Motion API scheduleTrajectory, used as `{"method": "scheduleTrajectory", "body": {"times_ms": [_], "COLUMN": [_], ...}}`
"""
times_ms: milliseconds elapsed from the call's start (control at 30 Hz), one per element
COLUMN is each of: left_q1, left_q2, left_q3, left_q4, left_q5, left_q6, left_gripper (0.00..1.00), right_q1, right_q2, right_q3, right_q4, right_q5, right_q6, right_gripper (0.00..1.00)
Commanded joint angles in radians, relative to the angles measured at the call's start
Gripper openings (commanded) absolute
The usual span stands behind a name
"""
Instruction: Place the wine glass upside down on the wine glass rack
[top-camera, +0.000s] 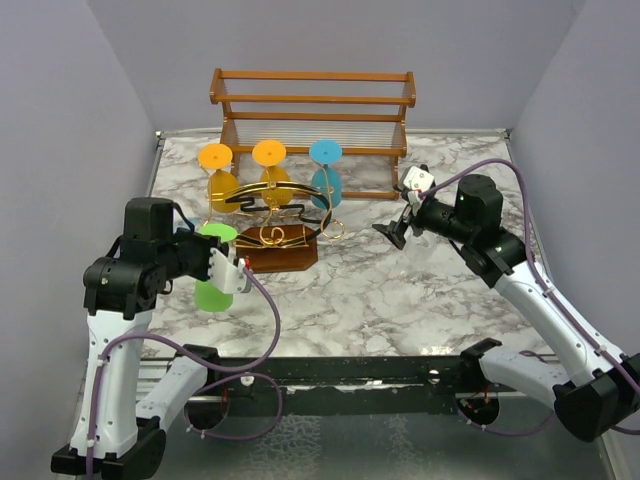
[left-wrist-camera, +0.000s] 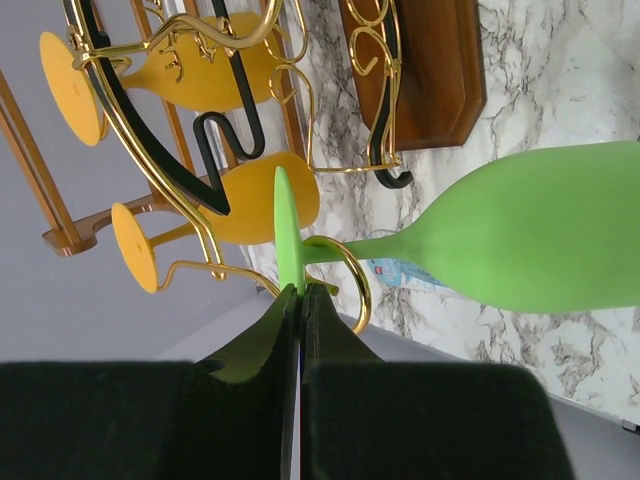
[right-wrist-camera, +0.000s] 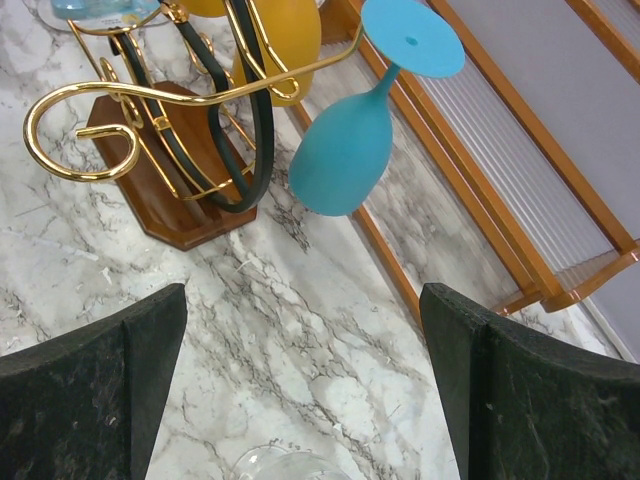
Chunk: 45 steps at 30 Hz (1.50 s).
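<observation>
The left gripper (left-wrist-camera: 300, 292), clamping the inverted wine glass (left-wrist-camera: 540, 235), is holding it at the wine glass rack (top-camera: 285, 252), seemingly hung.

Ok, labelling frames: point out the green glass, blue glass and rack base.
green glass (left-wrist-camera: 540, 230), left wrist view, bowl.
blue glass (right-wrist-camera: 342, 158), right wrist view, bowl.
rack base (top-camera: 292, 257), top external view, front part.

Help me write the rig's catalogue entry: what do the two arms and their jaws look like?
The left arm and right arm match: white rounded link shells between black cylindrical joint housings, on black bases. A purple cable runs loosely along each. The jaws are flat, matte, dark and faintly speckled.
</observation>
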Motion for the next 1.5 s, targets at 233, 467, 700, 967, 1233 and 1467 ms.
{"method": "scheduleTrajectory", "body": {"times_ms": [233, 467, 700, 967, 1233, 1467], "left_q1": [0.000, 0.000, 0.000, 0.000, 0.000, 0.000], "left_q2": [0.036, 0.049, 0.064, 0.082, 0.111, 0.125], "left_q3": [0.004, 0.034, 0.038, 0.059, 0.139, 0.147], "left_q4": [-0.068, -0.121, -0.121, -0.122, -0.124, -0.123], "left_q5": [-0.044, -0.025, -0.049, 0.040, 0.071, 0.066], "left_q6": [0.009, 0.025, 0.015, -0.046, -0.151, -0.206], "left_gripper": [0.03, 0.14, 0.21, 0.39, 0.57, 0.62], "right_q1": [-0.009, -0.009, -0.009, -0.009, -0.009, -0.009], "right_q2": [0.007, 0.003, -0.001, -0.007, -0.034, -0.041], "right_q3": [0.015, 0.017, 0.024, 0.085, 0.125, 0.130], "right_q4": [0.000, -0.002, -0.008, -0.072, -0.131, -0.156], "right_q5": [0.001, 0.001, 0.003, 0.072, 0.151, 0.193], "right_q6": [-0.016, -0.016, -0.019, -0.037, -0.071, -0.095], "right_gripper": [1.00, 1.00, 1.00, 1.00, 1.00, 1.00]}}
